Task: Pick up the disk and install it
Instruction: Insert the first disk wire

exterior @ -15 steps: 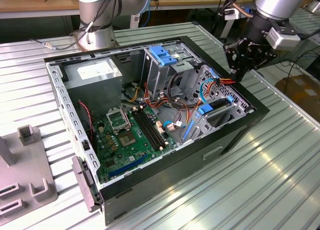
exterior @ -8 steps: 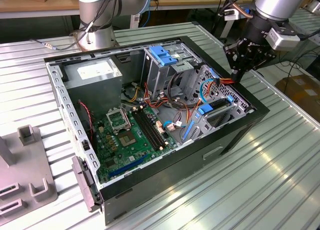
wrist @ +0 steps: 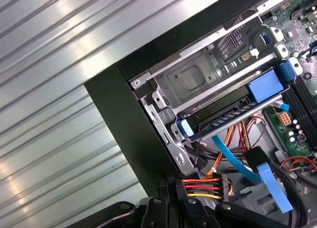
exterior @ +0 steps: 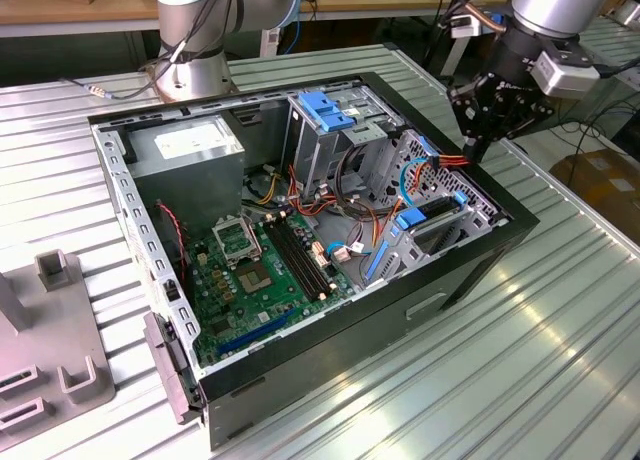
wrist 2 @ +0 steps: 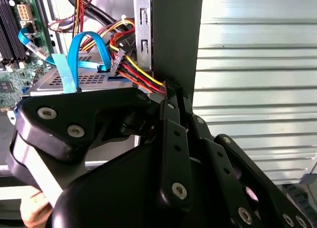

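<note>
A: Where does the black multi-link gripper (exterior: 478,145) sit?

B: In the exterior view it hangs over the middle of the far right side of the open black desktop computer case (exterior: 330,345), right at the rim. In both wrist views its tips sit against a bundle of red, yellow, orange and black power wires (wrist: 200,186) that ends in a small connector. The fingers look drawn together there, pinching the wires.

A: And the disk?

B: The flat grey-metal hard drive in its blue plastic side bracket (exterior: 437,218) lies in the case, in the bay along the right wall, nearer than the gripper. The first wrist view shows it seated in the metal frame, blue clips at both ends (wrist: 225,116). The gripper is not holding it.

A: What could go wrong?

B: The wires and the light-blue flat data cable (wrist 2: 79,54) loop close to the tips. A sideways pull could snag them and tug the plug or drag a cable. The case wall is also just beside the fingers, so drifting right could knock the sheet-metal edge.
</note>
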